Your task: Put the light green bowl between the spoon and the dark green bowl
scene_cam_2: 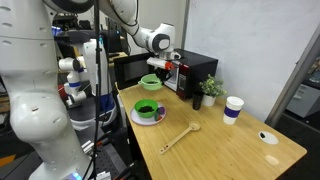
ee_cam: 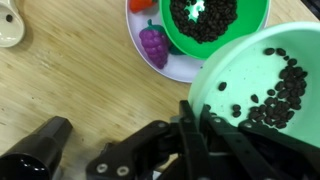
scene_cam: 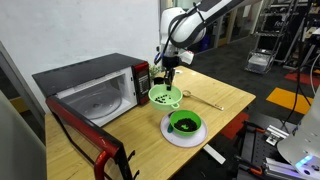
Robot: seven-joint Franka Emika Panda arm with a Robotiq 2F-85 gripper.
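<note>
My gripper (scene_cam: 168, 78) is shut on the rim of the light green bowl (scene_cam: 165, 96) and holds it high above the table beside the microwave. The bowl also shows in an exterior view (scene_cam_2: 150, 82). In the wrist view the bowl (ee_cam: 265, 75) holds dark beans, and my fingers (ee_cam: 195, 122) clamp its near rim. The dark green bowl (scene_cam: 184, 122) (scene_cam_2: 147, 109) (ee_cam: 205, 25), also with dark beans, stands on a white plate (scene_cam: 186, 138) (ee_cam: 180, 68) close by. The pale spoon (scene_cam: 205, 100) (scene_cam_2: 180, 135) lies on the wooden table; its bowl end shows in the wrist view (ee_cam: 8, 25).
A microwave (scene_cam: 95, 90) with its door open (scene_cam: 85, 135) stands next to the held bowl. Purple toy grapes (ee_cam: 153, 45) lie on the plate. A white stick-like object (scene_cam: 214, 153) lies near the table edge. A paper cup (scene_cam_2: 233, 108) and a small plant (scene_cam_2: 211, 88) stand farther off.
</note>
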